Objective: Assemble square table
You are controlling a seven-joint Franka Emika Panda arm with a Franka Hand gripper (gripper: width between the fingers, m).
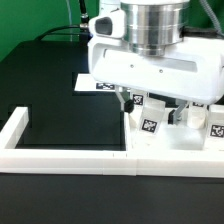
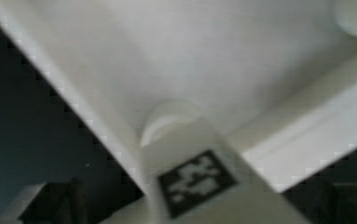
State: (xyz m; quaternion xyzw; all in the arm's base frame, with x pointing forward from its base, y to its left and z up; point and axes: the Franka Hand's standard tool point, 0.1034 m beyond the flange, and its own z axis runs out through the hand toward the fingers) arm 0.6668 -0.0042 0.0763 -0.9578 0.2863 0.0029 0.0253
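Observation:
The white square tabletop (image 1: 172,144) lies at the exterior view's right, against the border wall. In the wrist view the tabletop (image 2: 193,60) fills most of the picture. A white leg (image 2: 189,165) with a black-and-white tag stands out from it toward the camera. My gripper (image 2: 201,212) is open, and its dark fingers (image 2: 50,203) stand wide on either side of this leg with a gap to it. In the exterior view the gripper (image 1: 148,106) hangs just above the tagged legs (image 1: 150,125), and the arm's white body hides little of the tabletop.
A low white border wall (image 1: 60,156) runs along the near edge and turns up at the exterior view's left (image 1: 14,128). The marker board (image 1: 92,85) lies flat behind the arm. Another tagged white part (image 1: 214,128) sits at the far right. The table surface is black.

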